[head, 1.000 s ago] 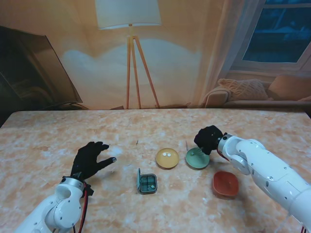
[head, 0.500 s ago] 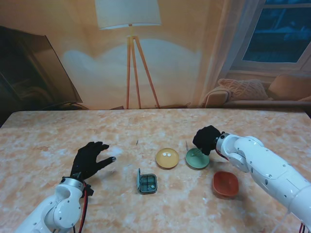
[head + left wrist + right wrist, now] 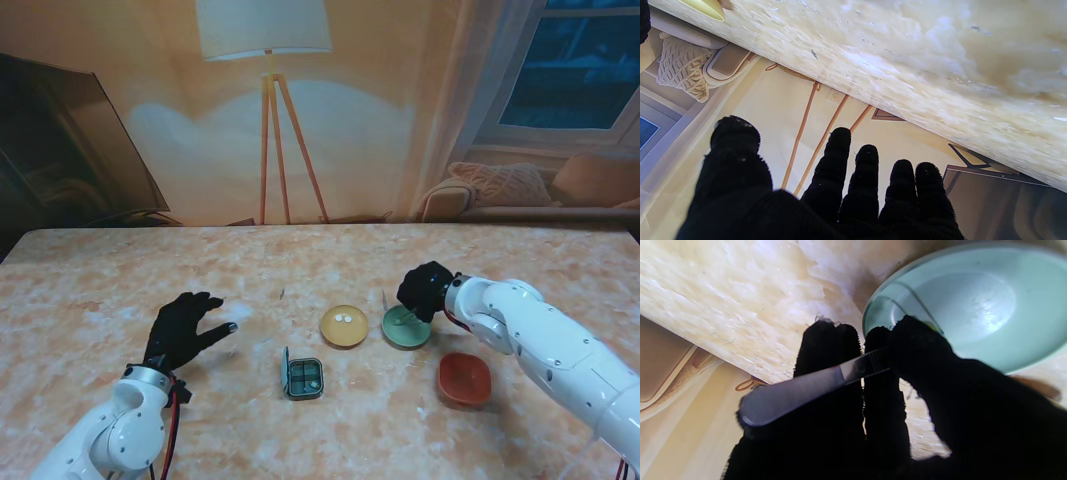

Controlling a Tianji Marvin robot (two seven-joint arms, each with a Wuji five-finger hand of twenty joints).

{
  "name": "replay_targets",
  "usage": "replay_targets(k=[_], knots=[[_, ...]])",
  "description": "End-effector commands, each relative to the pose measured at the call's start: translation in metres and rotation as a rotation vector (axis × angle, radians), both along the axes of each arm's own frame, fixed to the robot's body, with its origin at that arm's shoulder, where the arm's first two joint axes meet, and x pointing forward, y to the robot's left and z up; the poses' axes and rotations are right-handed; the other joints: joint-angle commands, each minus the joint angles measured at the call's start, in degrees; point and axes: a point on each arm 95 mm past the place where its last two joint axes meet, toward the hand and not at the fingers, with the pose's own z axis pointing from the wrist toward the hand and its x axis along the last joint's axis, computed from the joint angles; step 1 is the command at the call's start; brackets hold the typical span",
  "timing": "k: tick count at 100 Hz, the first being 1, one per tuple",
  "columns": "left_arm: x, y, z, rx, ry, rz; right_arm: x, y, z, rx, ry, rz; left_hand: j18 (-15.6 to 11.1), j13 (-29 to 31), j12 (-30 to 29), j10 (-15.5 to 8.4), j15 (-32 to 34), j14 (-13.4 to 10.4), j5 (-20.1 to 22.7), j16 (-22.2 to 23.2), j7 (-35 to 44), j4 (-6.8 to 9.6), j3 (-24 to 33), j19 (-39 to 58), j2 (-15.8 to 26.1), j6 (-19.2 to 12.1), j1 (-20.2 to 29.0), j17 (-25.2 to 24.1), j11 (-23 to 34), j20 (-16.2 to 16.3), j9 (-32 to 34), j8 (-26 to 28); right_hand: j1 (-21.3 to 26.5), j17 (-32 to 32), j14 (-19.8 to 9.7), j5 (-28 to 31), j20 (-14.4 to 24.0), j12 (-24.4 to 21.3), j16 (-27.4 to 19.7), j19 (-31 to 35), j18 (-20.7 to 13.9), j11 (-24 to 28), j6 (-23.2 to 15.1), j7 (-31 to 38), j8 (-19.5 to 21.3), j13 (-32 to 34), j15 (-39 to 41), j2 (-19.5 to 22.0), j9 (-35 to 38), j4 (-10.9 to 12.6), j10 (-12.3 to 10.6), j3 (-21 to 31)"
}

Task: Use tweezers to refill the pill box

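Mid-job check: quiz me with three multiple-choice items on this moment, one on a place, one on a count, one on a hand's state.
1. Where does the pill box sit?
A. nearer to me than the yellow dish
B. inside the red dish
C. at the table's far edge

2. How many white pills lie in the yellow dish?
A. none
B. two
C. five

3. What is the right hand doing?
A. resting open
B. holding tweezers at the green dish
C. gripping the pill box

Answers: 1 A, the stand view shows it nearer than the dish; 2 B, two white dots show; 3 B, the right wrist view shows fingers pinching the tweezers.
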Motion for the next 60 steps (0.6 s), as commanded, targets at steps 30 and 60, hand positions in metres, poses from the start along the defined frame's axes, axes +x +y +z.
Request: replay_targets(k=[30, 60], knots=[[0.0025, -0.0017, 0.0042, 0.003, 0.006, -0.016, -0.0056, 0.0040, -0.0073, 0.058, 0.014, -0.009, -2.7, -0.4, -0.4, -1.7, -1.0, -1.5, 0.4, -0.5, 0.9, 1.00, -0.8, -0.5, 1.7, -0.8, 0.0, -0.6, -0.5, -0.6, -0.7, -0.5, 3.2, 7.8, 1.4, 7.2, 1.9, 2.0, 2.3, 5.5, -16.9, 5.6, -5.5, 8.8, -0.8, 8.0, 4.5, -2.7, 9.4, 2.5, 5.3, 7.5], [0.0023, 0.0002, 0.0061, 0.008, 0.012, -0.015, -0.0087, 0.0012, -0.0065, 0.104, 0.029, -0.044, -2.7, 0.0, -0.3, -1.6, -1.0, -1.4, 0.5, -0.5, 0.8, 0.99, -0.8, -0.2, 1.5, -0.8, 0.1, -0.6, -0.4, -0.5, -0.4, -0.5, 3.2, 10.3, 2.1, 10.2, 2.1, 3.6, 2.7, 6.8, -15.7, 7.3, -6.1, 11.4, 0.7, 9.1, 7.4, -6.5, 12.0, 3.8, 6.3, 11.7]])
